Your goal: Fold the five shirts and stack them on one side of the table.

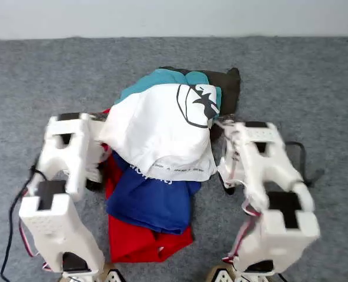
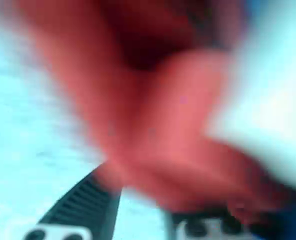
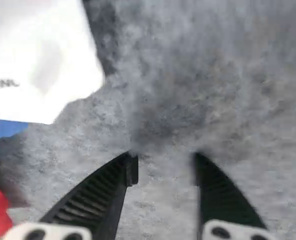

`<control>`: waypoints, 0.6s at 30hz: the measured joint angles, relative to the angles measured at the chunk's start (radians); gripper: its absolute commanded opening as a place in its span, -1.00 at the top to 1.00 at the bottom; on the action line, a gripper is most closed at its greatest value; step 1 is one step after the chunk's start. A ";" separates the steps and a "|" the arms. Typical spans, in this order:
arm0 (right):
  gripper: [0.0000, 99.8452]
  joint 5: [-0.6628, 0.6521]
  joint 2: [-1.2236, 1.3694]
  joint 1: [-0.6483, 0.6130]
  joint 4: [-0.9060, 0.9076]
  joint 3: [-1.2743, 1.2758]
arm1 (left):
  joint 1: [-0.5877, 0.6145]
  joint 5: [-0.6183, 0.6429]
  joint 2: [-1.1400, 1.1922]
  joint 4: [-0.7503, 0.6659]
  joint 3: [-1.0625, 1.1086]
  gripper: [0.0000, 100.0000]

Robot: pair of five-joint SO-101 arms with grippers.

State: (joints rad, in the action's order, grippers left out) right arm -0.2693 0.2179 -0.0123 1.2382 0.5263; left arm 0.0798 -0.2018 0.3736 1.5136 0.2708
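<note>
Several shirts lie heaped mid-table. A white shirt [image 1: 159,132] with a black print is on top, over a teal shirt [image 1: 162,79] and a dark shirt [image 1: 230,88] at the back. A blue shirt [image 1: 153,200] and a red shirt [image 1: 141,241] stick out toward the front. My left gripper [image 1: 97,167] is pushed into the pile's left edge, with red cloth [image 2: 153,115] bunched right against it and white cloth [image 2: 268,90] beside. My right gripper [image 3: 163,162] rests open on bare grey surface just off the white shirt's hem [image 3: 33,75], holding nothing.
The grey felt tabletop [image 1: 315,88] is bare on both sides and behind the pile. The two white arms [image 1: 62,194] [image 1: 268,194] flank the heap near the front edge. A black cable [image 1: 12,205] runs along the left arm's base.
</note>
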 measured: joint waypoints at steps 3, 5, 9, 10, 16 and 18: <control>0.39 0.000 0.000 0.000 0.000 0.003 | -0.002 0.068 0.061 -0.012 -0.018 0.36; 0.39 0.000 0.000 0.000 0.000 0.005 | -0.003 0.083 0.078 -0.012 -0.021 0.36; 0.39 0.000 0.000 0.000 0.000 0.005 | -0.005 0.086 0.078 -0.012 -0.021 0.36; 0.39 0.000 0.000 0.000 0.000 0.005 | -0.006 0.086 0.078 -0.012 -0.021 0.36; 0.39 0.002 0.000 0.000 0.000 0.005 | -0.006 0.109 0.078 0.037 -0.081 0.36; 0.39 0.002 0.000 0.000 0.000 0.005 | -0.008 0.115 0.049 0.126 -0.153 0.36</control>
State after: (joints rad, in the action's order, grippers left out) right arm -0.2677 0.2179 -0.0123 1.2382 0.5309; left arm 0.0721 -0.0867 0.4227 1.6395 0.1174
